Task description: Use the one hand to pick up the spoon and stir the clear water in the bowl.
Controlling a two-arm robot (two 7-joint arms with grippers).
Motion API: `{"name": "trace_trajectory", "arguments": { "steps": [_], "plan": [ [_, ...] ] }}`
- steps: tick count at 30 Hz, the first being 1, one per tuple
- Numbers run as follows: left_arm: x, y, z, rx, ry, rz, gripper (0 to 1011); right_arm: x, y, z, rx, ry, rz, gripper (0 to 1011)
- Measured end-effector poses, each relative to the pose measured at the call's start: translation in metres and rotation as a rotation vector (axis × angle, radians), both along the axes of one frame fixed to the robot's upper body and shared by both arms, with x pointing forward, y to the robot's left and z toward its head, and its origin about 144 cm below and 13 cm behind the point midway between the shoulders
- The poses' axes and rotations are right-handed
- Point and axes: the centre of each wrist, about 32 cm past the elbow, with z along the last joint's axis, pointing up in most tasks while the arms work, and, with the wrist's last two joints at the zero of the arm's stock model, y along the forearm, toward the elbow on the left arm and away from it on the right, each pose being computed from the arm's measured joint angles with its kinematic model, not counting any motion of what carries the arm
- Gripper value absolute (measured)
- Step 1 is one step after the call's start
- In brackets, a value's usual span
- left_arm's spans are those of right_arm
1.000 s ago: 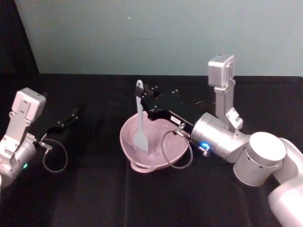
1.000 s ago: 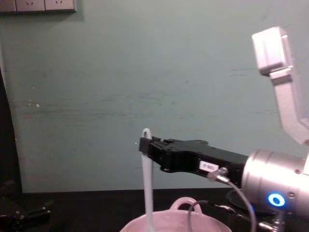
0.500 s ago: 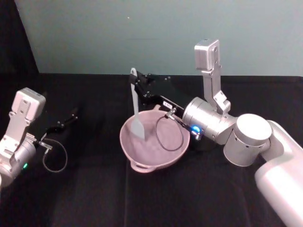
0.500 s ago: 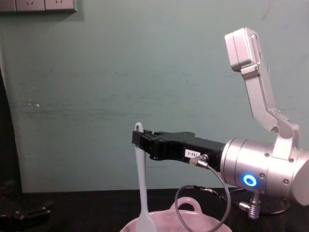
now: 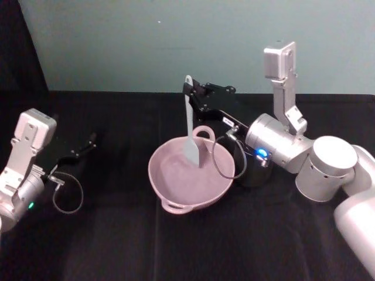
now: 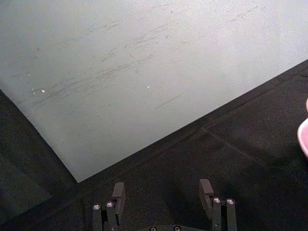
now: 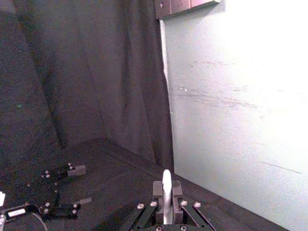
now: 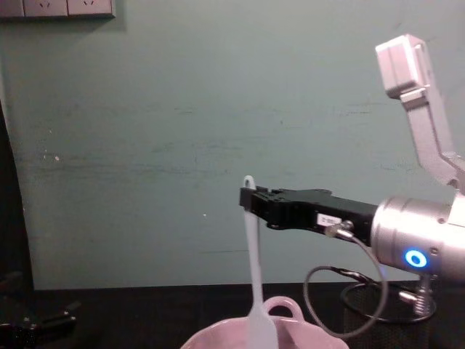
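A pale pink bowl [image 5: 154, 175] sits mid-table, with a loop handle on its far rim. My right gripper [image 5: 189, 93] is above the bowl's far side, shut on the upper handle of the white spoon [image 5: 191, 137]. The spoon hangs upright, its paddle head inside the bowl near the loop handle. From the chest the spoon [image 8: 253, 262] drops from the right gripper [image 8: 251, 203] into the bowl [image 8: 211, 338]. The right wrist view has the spoon's end [image 7: 166, 183] pinched between the fingers. I cannot pick out the clear water against the pink. My left gripper [image 5: 89, 144] rests open at the far left.
A black wire-mesh cup [image 5: 251, 172] stands just right of the bowl, under my right arm, also seen as the mesh cup [image 8: 381, 305] from the chest. A teal wall closes off the back of the black table. The left gripper [image 6: 162, 192] holds nothing.
My right gripper has swung the spoon from the bowl's left side to the right, to the far rim by the loop handle. The left arm has not moved.
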Motion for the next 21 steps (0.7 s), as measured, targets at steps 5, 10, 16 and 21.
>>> {"name": "trace_trajectory", "arguments": {
  "steps": [5,10,16,21],
  "plan": [
    [0.0,0.0,0.0,0.0,0.0,0.0,1011,-0.01,-0.012,0.0,-0.01,-0.001,-0.016,110],
    [0.0,0.0,0.0,0.0,0.0,0.0,1011,-0.02,-0.018,-0.001,-0.01,-0.006,-0.014,110],
    [0.0,0.0,0.0,0.0,0.0,0.0,1011,-0.035,-0.013,-0.003,-0.007,-0.013,0.013,110],
    [0.0,0.0,0.0,0.0,0.0,0.0,1011,-0.041,-0.005,-0.007,-0.004,-0.007,0.041,110]
  ]
}}
